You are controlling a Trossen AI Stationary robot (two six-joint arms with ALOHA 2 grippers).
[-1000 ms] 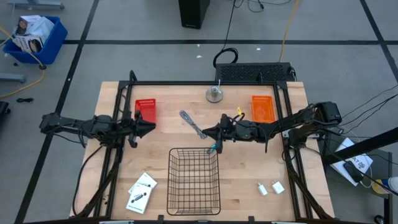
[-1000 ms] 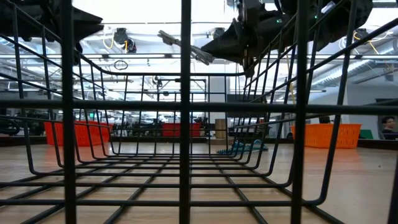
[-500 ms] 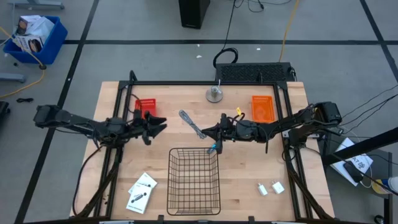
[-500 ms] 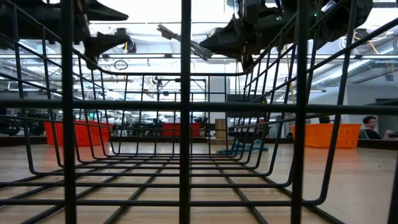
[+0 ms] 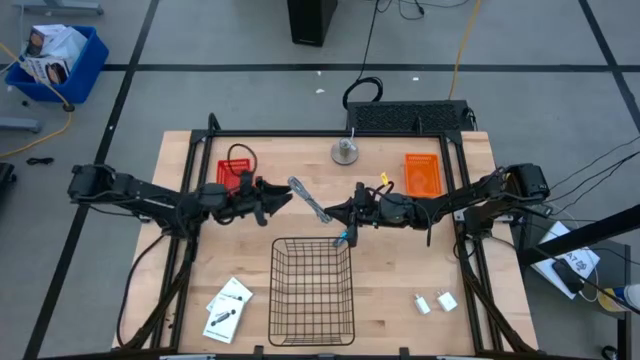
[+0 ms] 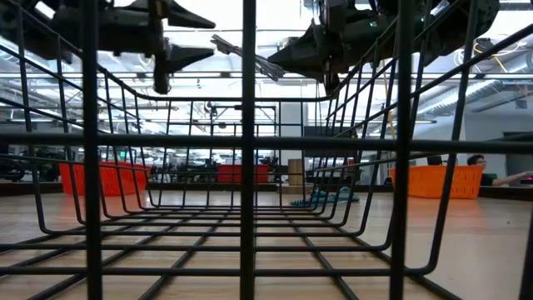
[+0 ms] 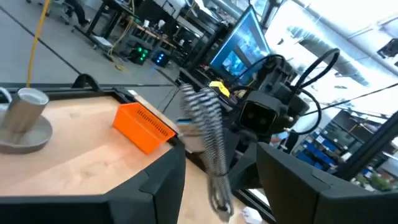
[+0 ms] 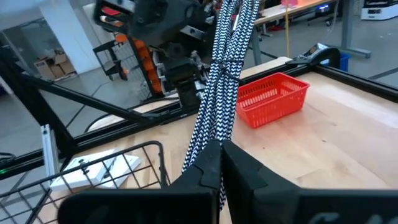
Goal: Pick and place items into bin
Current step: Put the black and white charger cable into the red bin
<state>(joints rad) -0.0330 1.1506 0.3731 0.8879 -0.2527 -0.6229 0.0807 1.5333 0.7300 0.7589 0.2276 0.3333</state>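
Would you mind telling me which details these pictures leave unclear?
- Card packets, high view: print too small to read.
- White blocks, high view: too small to identify.
- Table, low view: basket wires screen most of it.
- Braided cable, left wrist view: blurred.

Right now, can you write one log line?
right hand: shut on bundled cable, raised | left hand: open, near cable's free end | basket: empty

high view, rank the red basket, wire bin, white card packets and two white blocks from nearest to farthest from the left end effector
Measured from the left end effector, open above the table's middle:
1. red basket, just behind it on the left side
2. wire bin, front centre
3. white card packets, front left corner
4. two white blocks, front right, farthest
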